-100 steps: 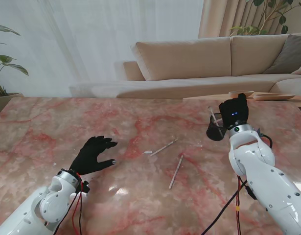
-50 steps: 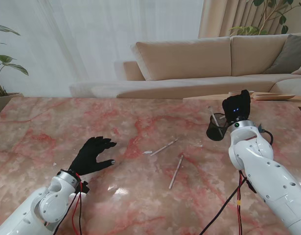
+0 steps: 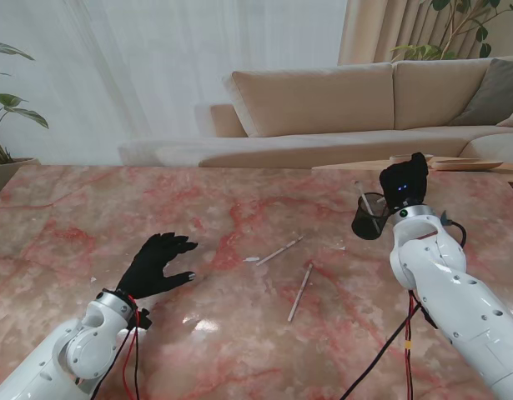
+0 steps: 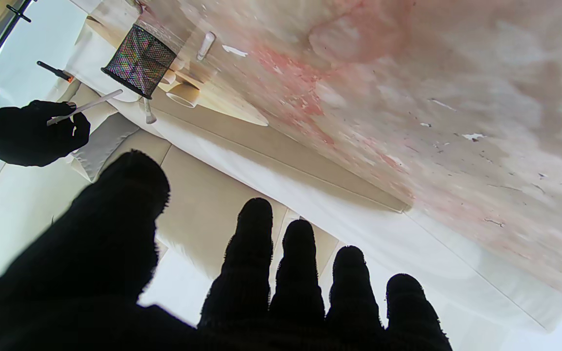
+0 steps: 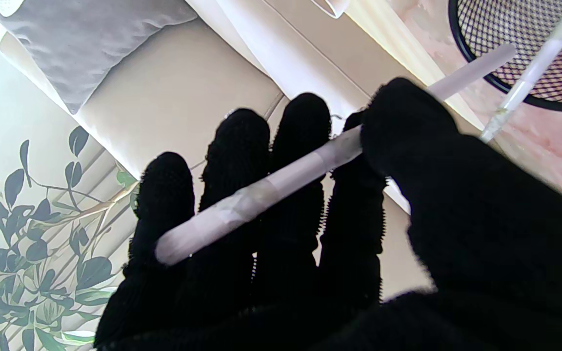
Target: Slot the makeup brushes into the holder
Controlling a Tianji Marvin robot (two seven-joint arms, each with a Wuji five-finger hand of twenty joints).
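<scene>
A black mesh holder [image 3: 369, 217] stands at the far right of the marble table, with one pale brush [image 3: 364, 200] leaning in it. My right hand [image 3: 403, 185] hovers just beside and above the holder, thumb pressing a white brush [image 5: 281, 183] across the fingers [image 5: 305, 146]; one end of that brush reaches toward the holder's rim [image 5: 461, 53]. Two more brushes lie on the table: one [image 3: 279, 251] farther from me, one [image 3: 300, 292] nearer. My left hand [image 3: 158, 263] rests over the table's left part, fingers [image 4: 256, 243] spread, holding nothing.
A beige sofa [image 3: 364, 100] stands beyond the table's far edge. A low wooden table [image 3: 456, 163] with a bowl sits behind the right hand. A potted plant [image 3: 2, 133] is at the far left. Cables [image 3: 406, 333] hang along the right arm.
The right hand with its brush shifted slightly right beside the holder, then stayed still. The left hand has not moved.
</scene>
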